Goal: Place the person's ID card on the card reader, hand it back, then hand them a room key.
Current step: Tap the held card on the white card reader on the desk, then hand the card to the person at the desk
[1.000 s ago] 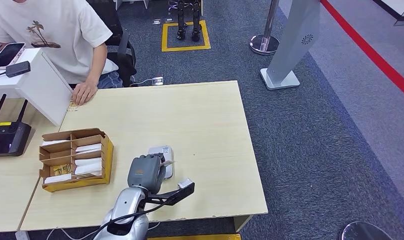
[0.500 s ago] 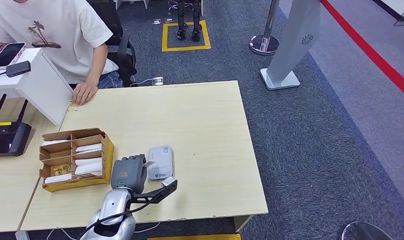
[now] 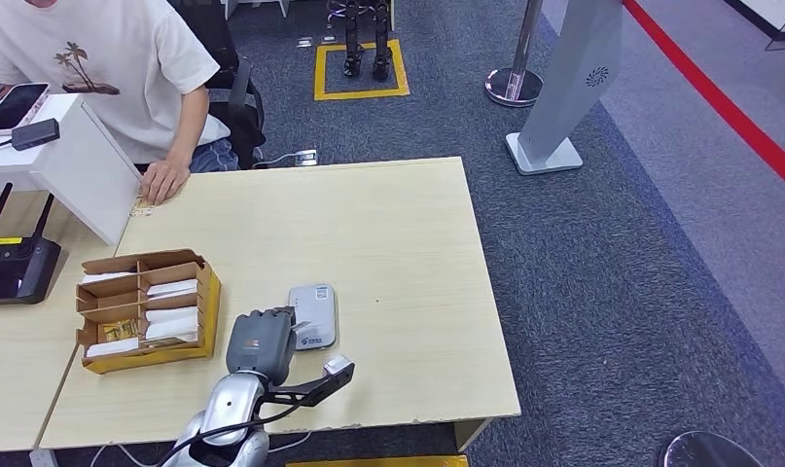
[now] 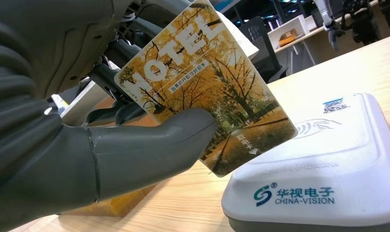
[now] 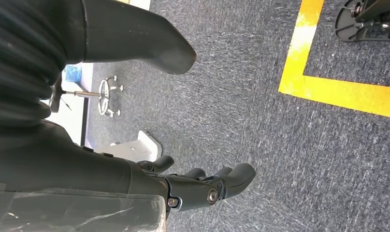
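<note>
A card reader (image 3: 312, 315) sits near the table's (image 3: 408, 253) front edge; a divided box (image 3: 147, 309) lies left, seemingly holding cards.

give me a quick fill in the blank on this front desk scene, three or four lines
1. The left hand holds a card printed with the word ____.
2. The white card reader lies on the ____ table.
3. The cardboard box of cards stands on the robot's ____ side of the reader.
4. The right hand hangs above grey carpet marked with a ____ line.

Missing words: HOTEL; wooden; left; yellow
</note>
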